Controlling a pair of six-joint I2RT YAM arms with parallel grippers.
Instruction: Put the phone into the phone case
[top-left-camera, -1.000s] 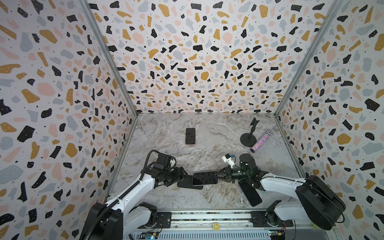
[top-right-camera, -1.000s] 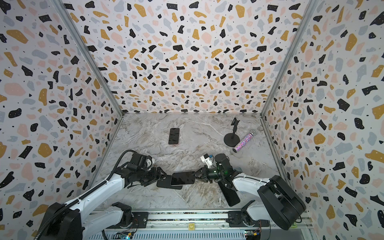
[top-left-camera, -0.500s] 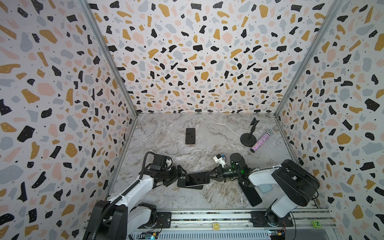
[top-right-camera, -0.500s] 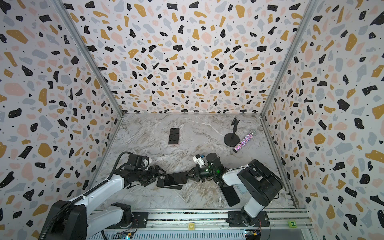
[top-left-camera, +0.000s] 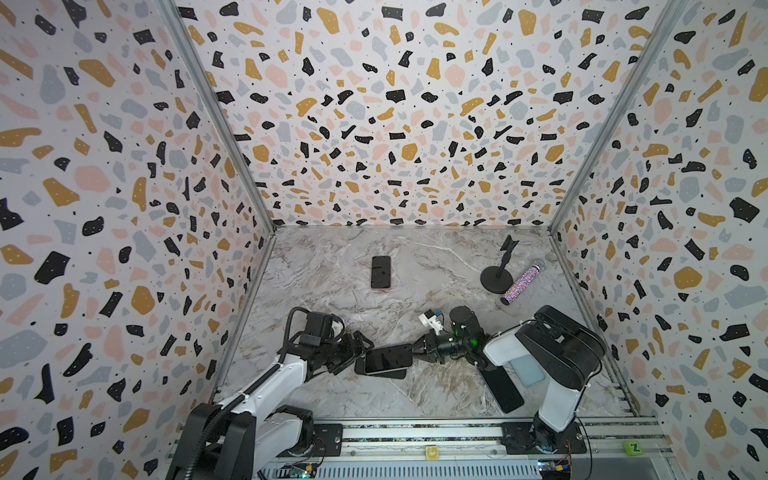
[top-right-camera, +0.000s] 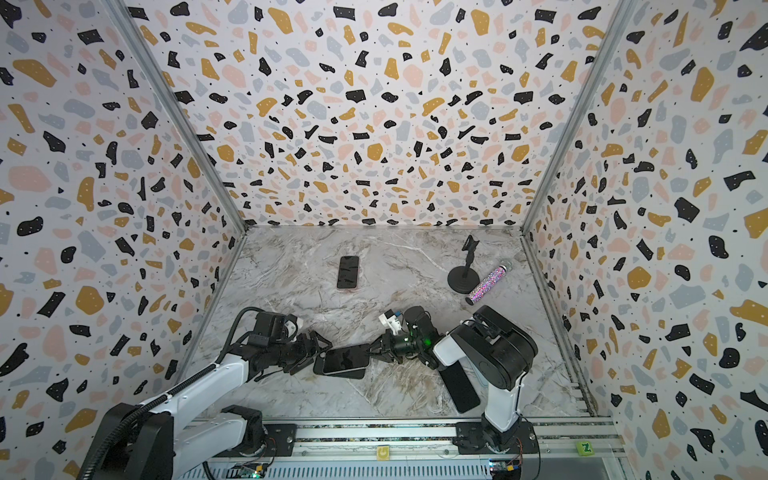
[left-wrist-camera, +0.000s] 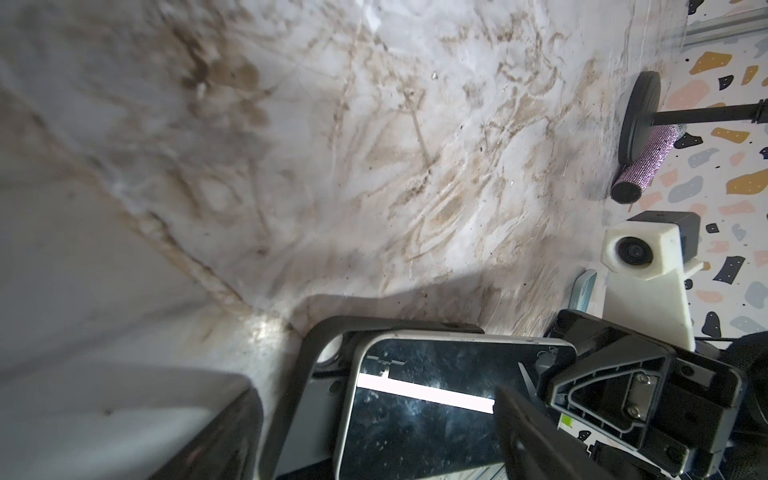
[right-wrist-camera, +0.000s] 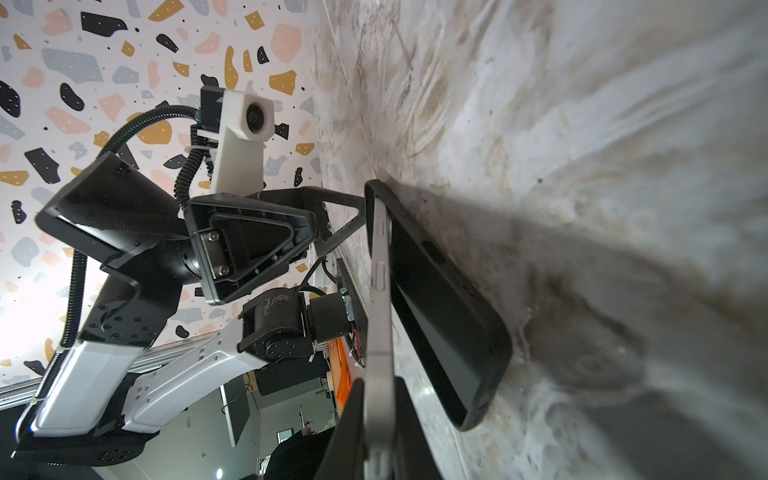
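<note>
Insertion step in hand, not yet finished. Gripping the flat silver-edged phone with the dark glass screen (top-left-camera: 388, 358) by one short end in the clamped right gripper (top-left-camera: 412, 353). Holding it tilted over the black rubbery phone case (top-left-camera: 360, 368), which lies flat near the front edge of the grey marbled surface (top-left-camera: 332, 257), roughly midway along that edge.

In the right wrist view, far end of the phone (right-wrist-camera: 380, 270) down at the lip of the case (right-wrist-camera: 440, 299), held end lifted clear, with a wedge of gap between the two. Not seated along either long side, by the look of it.

At the case's opposite short end, poised with the left gripper (top-left-camera: 362, 345) spread wide and holding nothing. One finger (right-wrist-camera: 345, 199) against or just beside the case corner, contact too close to call.

Next, probably: bracing the case from that side to stop it sliding, then lowering the held end and pressing until the rim closes over the phone. Calls for keeping the long edges parallel to the case walls, and for letting go only once flat.

Well apart, toward the back edge: a second dark phone (top-left-camera: 381, 272). Near the back right corner: a black round-based stand (top-left-camera: 496, 278) and a glittery cylinder (top-left-camera: 521, 282).
</note>
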